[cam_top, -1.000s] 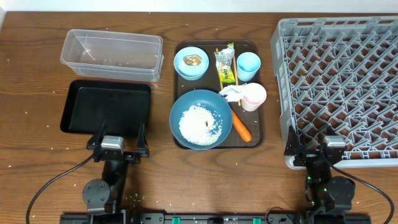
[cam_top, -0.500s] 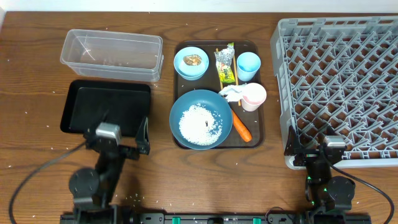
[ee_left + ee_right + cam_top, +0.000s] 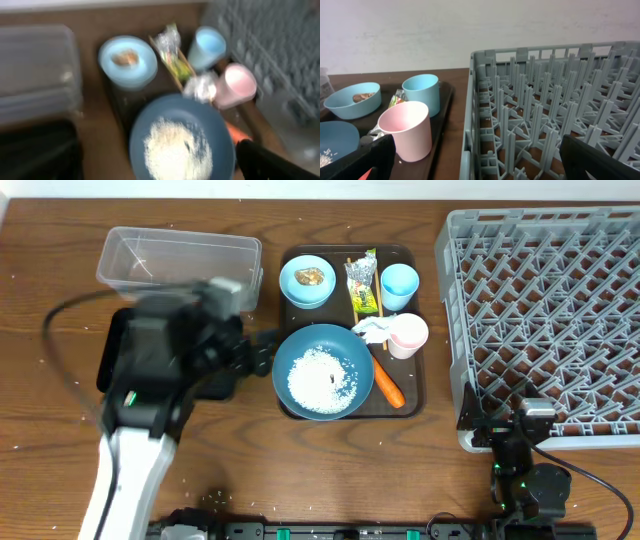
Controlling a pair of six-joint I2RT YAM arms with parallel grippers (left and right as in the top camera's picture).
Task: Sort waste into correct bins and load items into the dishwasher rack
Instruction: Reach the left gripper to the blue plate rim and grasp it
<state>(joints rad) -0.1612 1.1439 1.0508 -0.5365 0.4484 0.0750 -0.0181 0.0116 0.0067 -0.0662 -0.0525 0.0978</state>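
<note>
The left hand (image 3: pixel 252 352) looks blurry. It is open and empty, just beside the left rim of the big blue bowl (image 3: pixel 323 370). White rice (image 3: pixel 320 378) lies in that bowl, which sits on the brown tray (image 3: pixel 413 380) on the bench (image 3: pixel 50 460). The right hand (image 3: pixel 477 150) is wide open and empty, near the grey rack (image 3: pixel 545 100).

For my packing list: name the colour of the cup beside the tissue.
The cup is pink; right wrist view shows it best.
</note>
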